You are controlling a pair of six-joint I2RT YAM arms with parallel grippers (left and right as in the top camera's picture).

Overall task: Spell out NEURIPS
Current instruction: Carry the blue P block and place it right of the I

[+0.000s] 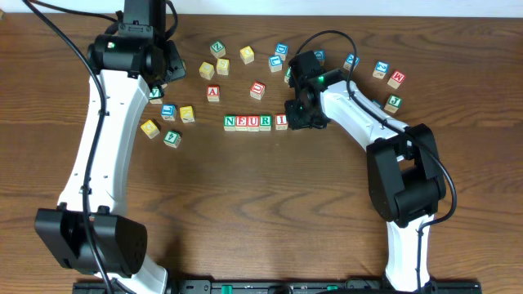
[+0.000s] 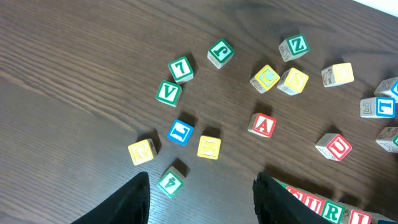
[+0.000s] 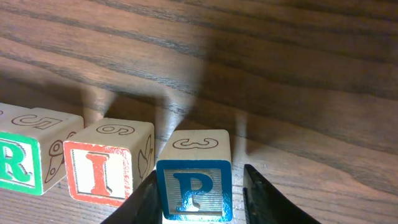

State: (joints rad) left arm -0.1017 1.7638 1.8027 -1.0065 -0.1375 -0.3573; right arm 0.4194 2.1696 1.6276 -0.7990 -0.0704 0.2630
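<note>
Risk: R gripper (image 3: 200, 198) stands released astride the P block (image 3: 193, 177). A gap shows on one side; the other finger sits tight btwn P and the I block (image 3: 102, 165). Lifting off at a slant could drag P askew or bump I, breaking the row (image 1: 255, 122). That row, N-E-U-R-I, lies mid-worktop (image 1: 261, 204), a bit toward the far edge, w/ P just beside I at its end. S not yet placed; prob. the yellow block (image 2: 293, 80) among the loose blocks. L gripper (image 2: 202, 199): fingers spread, nothing held. No containers in view.
</note>
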